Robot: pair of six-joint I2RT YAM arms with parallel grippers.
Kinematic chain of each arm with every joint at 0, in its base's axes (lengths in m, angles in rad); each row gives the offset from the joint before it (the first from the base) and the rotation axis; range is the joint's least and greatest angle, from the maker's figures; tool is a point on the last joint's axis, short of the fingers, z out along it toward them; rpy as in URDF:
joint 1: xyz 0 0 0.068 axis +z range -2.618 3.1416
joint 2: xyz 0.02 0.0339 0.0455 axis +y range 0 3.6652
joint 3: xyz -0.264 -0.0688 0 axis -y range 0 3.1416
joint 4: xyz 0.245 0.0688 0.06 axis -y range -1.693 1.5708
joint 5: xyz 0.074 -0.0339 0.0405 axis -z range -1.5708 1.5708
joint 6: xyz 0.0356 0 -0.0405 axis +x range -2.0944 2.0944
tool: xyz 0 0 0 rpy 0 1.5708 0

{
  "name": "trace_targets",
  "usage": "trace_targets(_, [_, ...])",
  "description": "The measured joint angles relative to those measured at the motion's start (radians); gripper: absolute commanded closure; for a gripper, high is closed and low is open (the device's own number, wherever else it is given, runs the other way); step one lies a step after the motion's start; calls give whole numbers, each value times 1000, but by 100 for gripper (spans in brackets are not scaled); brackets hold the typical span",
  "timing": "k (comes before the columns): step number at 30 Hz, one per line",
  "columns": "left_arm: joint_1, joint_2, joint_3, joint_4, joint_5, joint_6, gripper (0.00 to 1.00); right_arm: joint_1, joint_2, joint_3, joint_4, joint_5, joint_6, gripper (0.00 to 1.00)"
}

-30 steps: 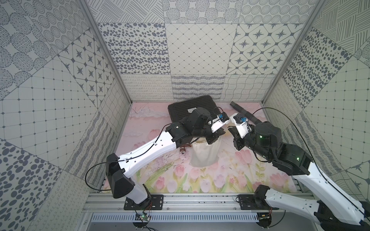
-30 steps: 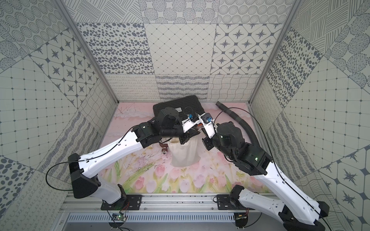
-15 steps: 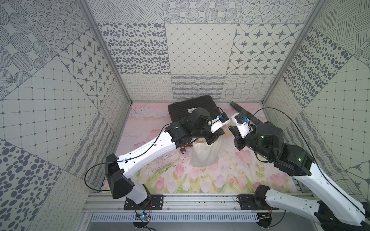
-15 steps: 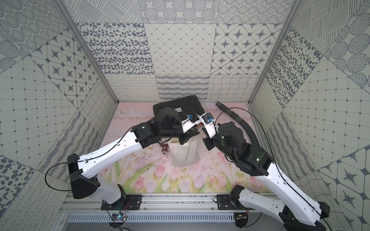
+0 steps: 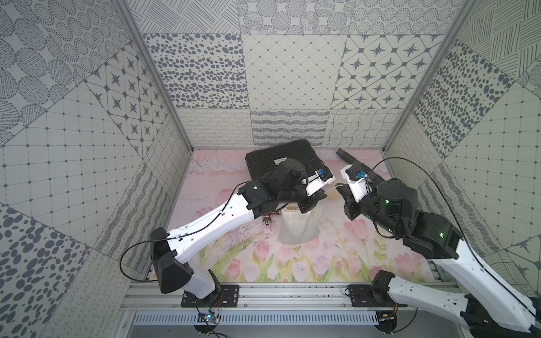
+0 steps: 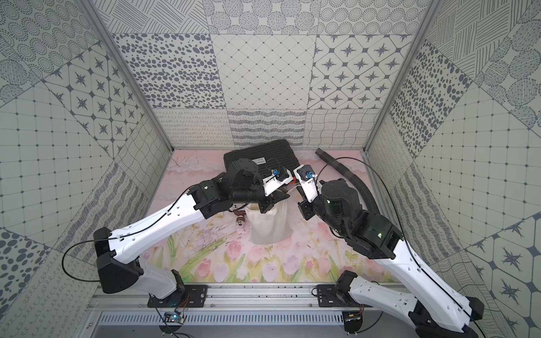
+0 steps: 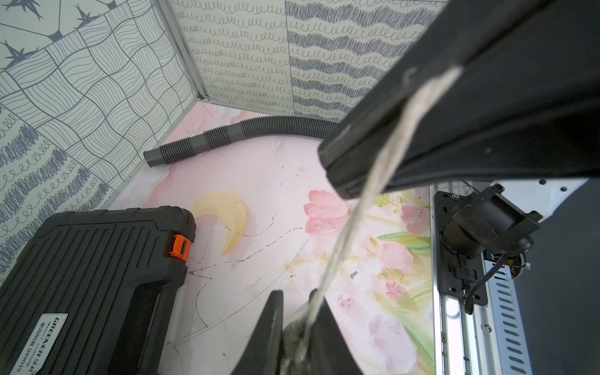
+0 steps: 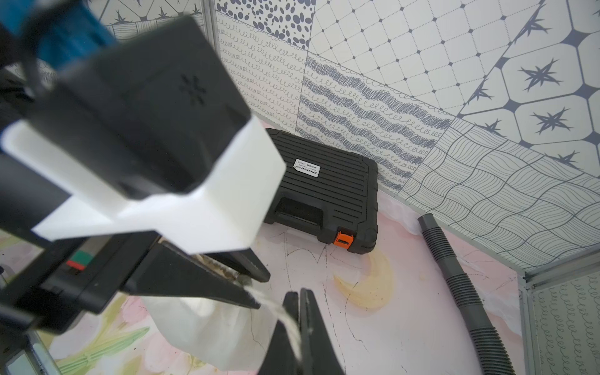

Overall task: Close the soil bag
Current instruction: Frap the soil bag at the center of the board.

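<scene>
The soil bag (image 5: pixel 298 226) (image 6: pixel 269 226), a cream-white cloth sack, stands on the flowered mat in both top views. My left gripper (image 5: pixel 310 204) (image 7: pixel 294 293) is shut on the bag's gathered neck, and cloth shows between its fingers (image 7: pixel 276 324). From the neck a thin white cord (image 7: pixel 350 227) (image 8: pixel 285 316) runs taut to my right gripper (image 5: pixel 341 190) (image 8: pixel 298 293), which is shut on it a short way to the right of the bag. In the right wrist view the bag's body (image 8: pixel 207 328) hangs under the left gripper's fingers (image 8: pixel 207 282). The neck opening is hidden.
A black case (image 5: pixel 278 161) (image 8: pixel 324 194) with an orange latch lies at the back, behind the left arm. A grey ribbed hose (image 5: pixel 360 166) (image 7: pixel 243 133) curves along the back right wall. A small reddish-brown object (image 5: pixel 267 221) lies just left of the bag.
</scene>
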Motion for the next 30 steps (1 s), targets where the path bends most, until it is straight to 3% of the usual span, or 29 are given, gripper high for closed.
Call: trace_targets(30, [0,-9,-6,-7,-2,9,81,1,-21,0,0,20,-5,100])
